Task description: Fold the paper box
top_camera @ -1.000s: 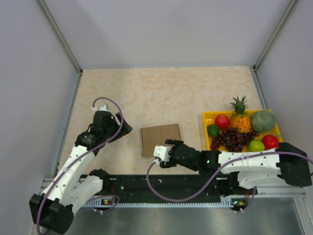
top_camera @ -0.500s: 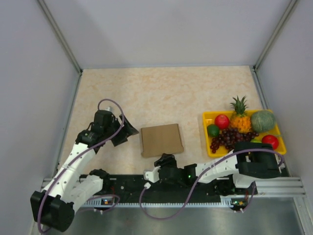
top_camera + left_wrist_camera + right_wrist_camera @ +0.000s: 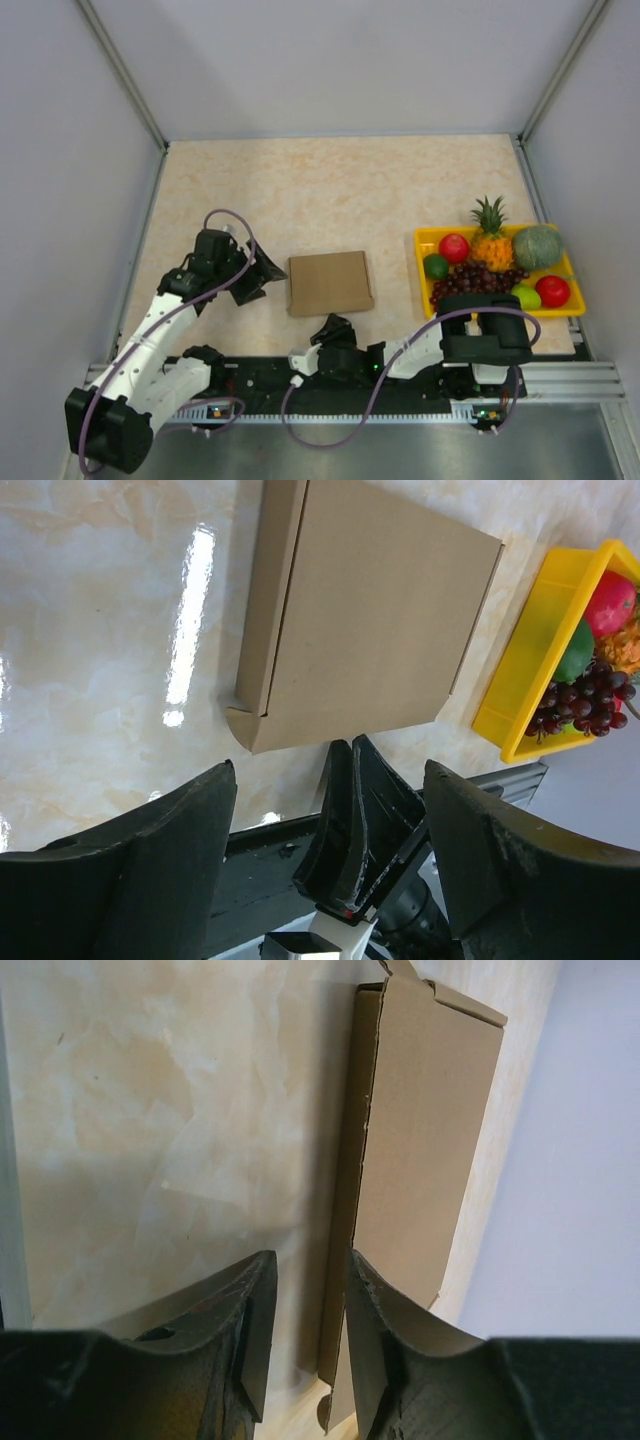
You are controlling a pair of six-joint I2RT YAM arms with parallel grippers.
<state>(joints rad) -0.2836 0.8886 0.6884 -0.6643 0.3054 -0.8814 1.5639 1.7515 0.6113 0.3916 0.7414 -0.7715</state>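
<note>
The left jaws stood wide and empty just left of the flat brown kraft cardboard box [image 3: 330, 283], facing its left edge without touching it. The box lay closed on the beige marbled desk [image 3: 350, 180], toward the front edge. The right jaws, narrowed to a slim gap with nothing in it, pointed at the box's near edge from just in front, their tips right up at it. 1 yellow plastic fruit tray [image 3: 432, 238] sat further right.
</note>
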